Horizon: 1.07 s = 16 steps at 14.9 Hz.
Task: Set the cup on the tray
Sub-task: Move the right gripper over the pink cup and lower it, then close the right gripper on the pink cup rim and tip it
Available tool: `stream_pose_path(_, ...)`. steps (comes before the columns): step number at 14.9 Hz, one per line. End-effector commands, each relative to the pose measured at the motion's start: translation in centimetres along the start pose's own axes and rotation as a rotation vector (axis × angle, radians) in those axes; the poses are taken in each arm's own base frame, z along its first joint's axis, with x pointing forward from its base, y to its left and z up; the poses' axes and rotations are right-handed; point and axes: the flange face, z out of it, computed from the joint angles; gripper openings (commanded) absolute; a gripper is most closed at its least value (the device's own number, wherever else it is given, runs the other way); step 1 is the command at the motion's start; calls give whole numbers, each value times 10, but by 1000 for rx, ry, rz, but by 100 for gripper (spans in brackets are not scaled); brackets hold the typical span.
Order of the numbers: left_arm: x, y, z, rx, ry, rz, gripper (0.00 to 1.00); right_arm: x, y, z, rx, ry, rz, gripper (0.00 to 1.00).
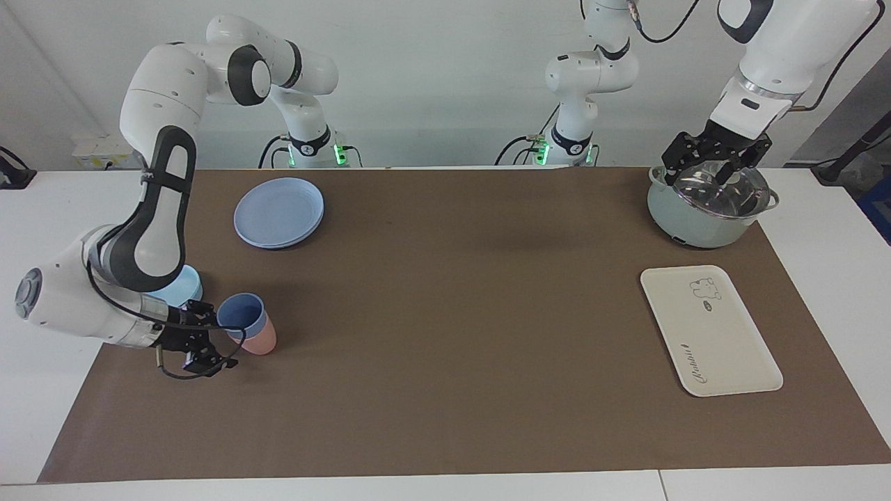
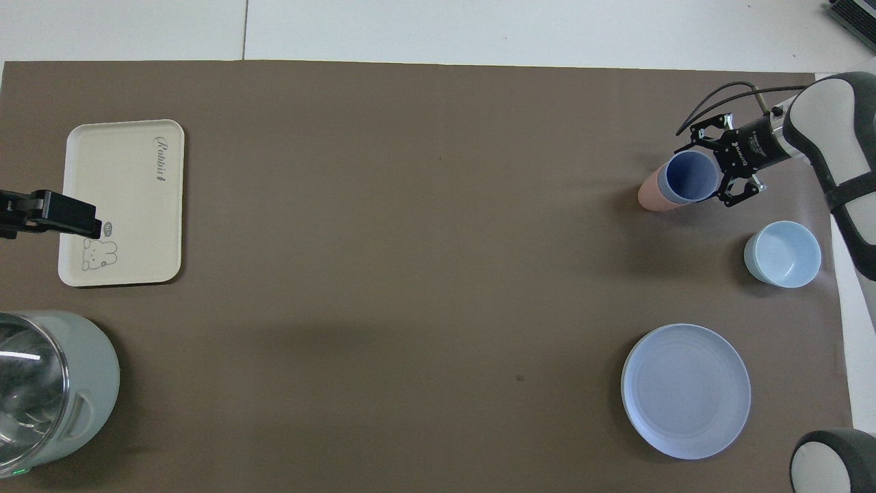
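From across the table, the right gripper (image 1: 209,341) is spread wide just beside the cup (image 1: 241,316), which sits inside a pink cup (image 1: 261,339). It is getting ready to grab.

From above, the tray (image 2: 123,205) lies well apart from the cup. The left gripper (image 1: 717,163) waits, spread, over a pot (image 1: 703,209). Next it must squeeze the cup only.

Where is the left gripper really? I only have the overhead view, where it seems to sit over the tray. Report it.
Observer: The left gripper hangs open above the pot's lid, not above the tray.
Operator: Now give me the right gripper's height.
Observer: The right gripper is low, level with the cup and open beside its rim.
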Motion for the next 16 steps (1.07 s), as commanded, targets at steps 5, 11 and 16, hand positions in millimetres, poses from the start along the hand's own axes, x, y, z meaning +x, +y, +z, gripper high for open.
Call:
stream_pose_path(5,-5,-2,1,17,-9,-7,100,5,34,20,31,-187,117,100)
stream_pose_path(11,-5,-2,1,17,-9,-7,100,-8,50,38,98,-310,66,100)
stream_pose_path(16,-5,-2,1,17,-9,-7,100,-28,67,54,158,-354,7,0)
